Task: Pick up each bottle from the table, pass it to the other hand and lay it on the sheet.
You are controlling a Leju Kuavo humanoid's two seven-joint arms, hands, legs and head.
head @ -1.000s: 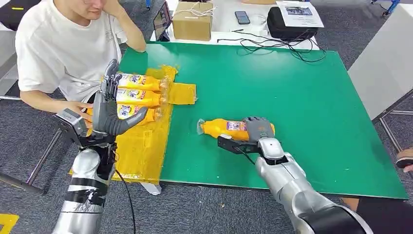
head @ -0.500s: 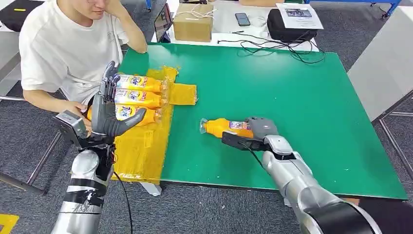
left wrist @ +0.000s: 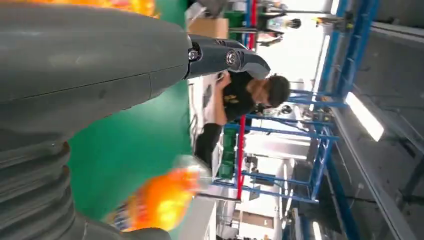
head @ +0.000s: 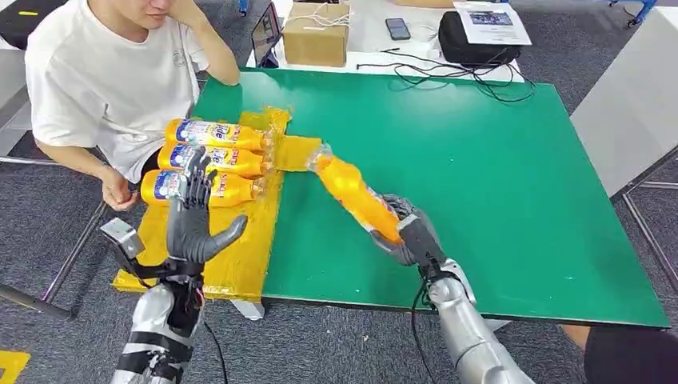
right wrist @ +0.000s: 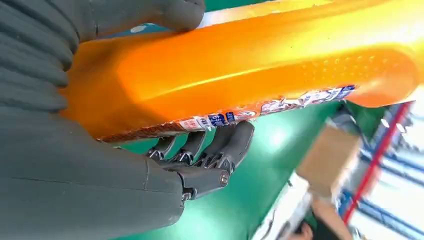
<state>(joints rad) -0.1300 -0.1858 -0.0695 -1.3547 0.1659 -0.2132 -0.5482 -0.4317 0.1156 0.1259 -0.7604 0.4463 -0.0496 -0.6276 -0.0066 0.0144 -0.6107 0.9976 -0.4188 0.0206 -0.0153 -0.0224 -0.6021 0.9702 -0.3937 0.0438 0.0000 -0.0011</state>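
Note:
My right hand (head: 409, 234) grips an orange bottle (head: 354, 193) by its base and holds it raised over the green table (head: 496, 160), cap end tilted toward the sheet. The right wrist view shows the bottle (right wrist: 260, 65) close up inside my right hand (right wrist: 150, 165), fingers wrapped under it. My left hand (head: 192, 222) stands upright and open above the near part of the yellow sheet (head: 232, 248), thumb out toward the bottle. Three orange bottles (head: 212, 158) lie side by side on the sheet's far part. The left wrist view shows my left hand (left wrist: 100, 75) and the blurred raised bottle (left wrist: 162, 200).
A person in a white shirt (head: 104, 80) sits at the table's far left corner, one hand (head: 120, 192) near the sheet's edge. Behind the table stand a cardboard box (head: 317, 34), a phone (head: 397, 29), a black bag (head: 476, 40) and cables (head: 448, 76).
My right hand has lifted the bottle off the table and swung it left toward the sheet. My left hand has come back toward me, off the three lying bottles.

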